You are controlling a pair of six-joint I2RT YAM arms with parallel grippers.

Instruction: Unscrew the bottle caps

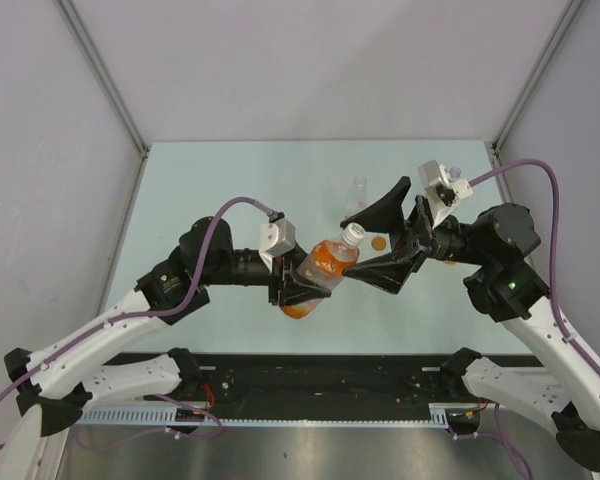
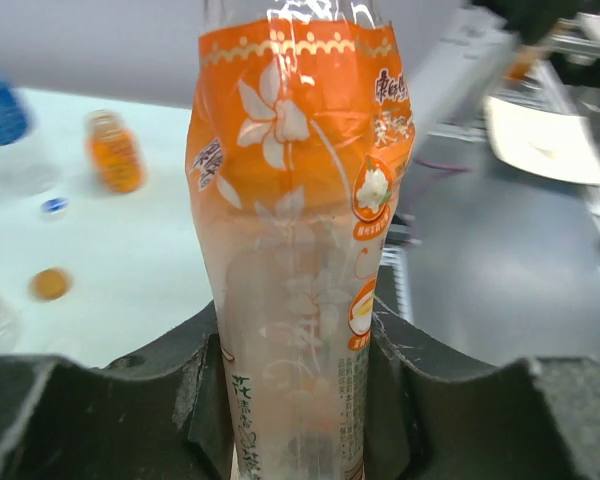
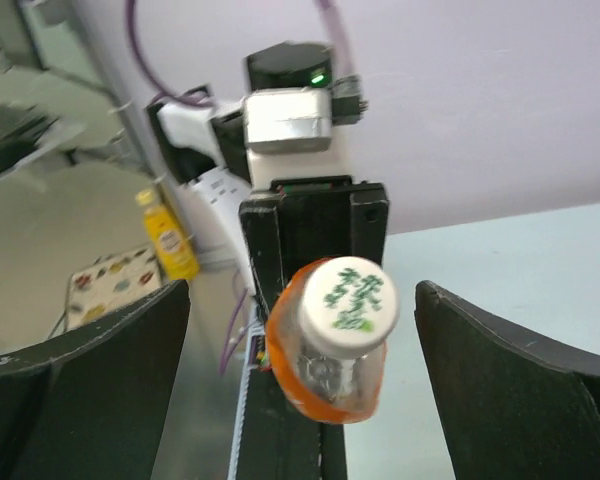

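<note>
My left gripper [image 1: 302, 283] is shut on an orange-labelled drink bottle [image 1: 320, 268] and holds it tilted above the table, neck toward the right arm. In the left wrist view the bottle [image 2: 298, 230] stands clamped between both jaws [image 2: 300, 400]. Its white cap [image 1: 352, 235], printed green on top [image 3: 351, 301], is on the neck. My right gripper [image 1: 348, 246] is open, with its fingers on either side of the cap and not touching it [image 3: 302, 292]. A loose orange cap [image 1: 379, 242] lies on the table [image 2: 50, 284].
A clear bottle [image 1: 358, 193] lies behind the right gripper. The left wrist view shows a small orange bottle [image 2: 114, 151], a clear bottle with a blue label [image 2: 0, 108] and a small blue-white cap [image 2: 53, 206] on the table [image 1: 230, 190].
</note>
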